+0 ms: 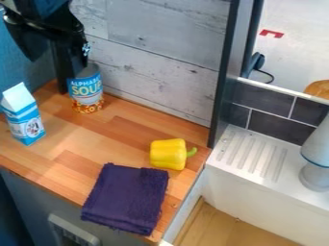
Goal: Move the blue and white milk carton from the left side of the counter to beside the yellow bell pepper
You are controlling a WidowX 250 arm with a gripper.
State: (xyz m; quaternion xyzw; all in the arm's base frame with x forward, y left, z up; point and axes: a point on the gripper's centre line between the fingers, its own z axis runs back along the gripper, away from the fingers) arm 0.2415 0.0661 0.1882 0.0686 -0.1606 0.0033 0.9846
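The black gripper [69, 65] hangs down at the upper left, right at the top and left side of a soup can [87, 91]. The can has a blue label with orange and white below, and it stands upright on the wooden counter near the back wall. Left of it stands a blue and white carton [26, 122]. A yellow bell pepper [168, 153] with a green stem lies on its side toward the counter's right edge. Just below the pepper, a folded dark purple cloth [127, 198] lies near the front edge.
Wooden planks form the wall [160, 53] behind the counter [83, 139]. A dark upright post [225, 72] rises at the counter's back right corner. Beyond it are a white ridged drainboard [250, 153] and a pale grey object [316, 163] with a narrow waist.
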